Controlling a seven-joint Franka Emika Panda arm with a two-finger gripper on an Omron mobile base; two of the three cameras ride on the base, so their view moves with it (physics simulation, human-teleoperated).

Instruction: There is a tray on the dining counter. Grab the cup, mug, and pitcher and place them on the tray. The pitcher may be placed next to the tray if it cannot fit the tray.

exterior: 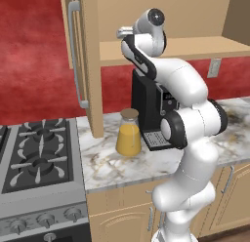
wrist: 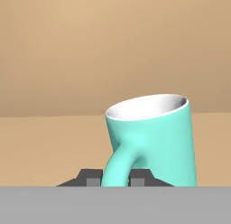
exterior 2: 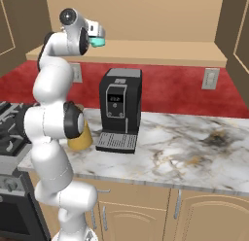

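Marble counter (exterior 2: 194,152) runs under tan cabinets, a black coffee machine (exterior 2: 119,113) standing on it. Left of the machine, close beside it, stands the pitcher (exterior: 129,133) of orange liquid with its tan lid. High on the wooden shelf (exterior 2: 160,53) above, the jaws (wrist: 116,177) are nearly closed around the teal mug's (wrist: 158,137) handle; the mug tilts slightly.

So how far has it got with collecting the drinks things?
Nothing looks finished yet. In hand: the claw is shut on the handle of the teal mug, up at the wooden shelf above the coffee machine. The pitcher sits untouched on the worktop beside that machine. Left to do: carry the mug to the tray, then fetch the pitcher and the cup.
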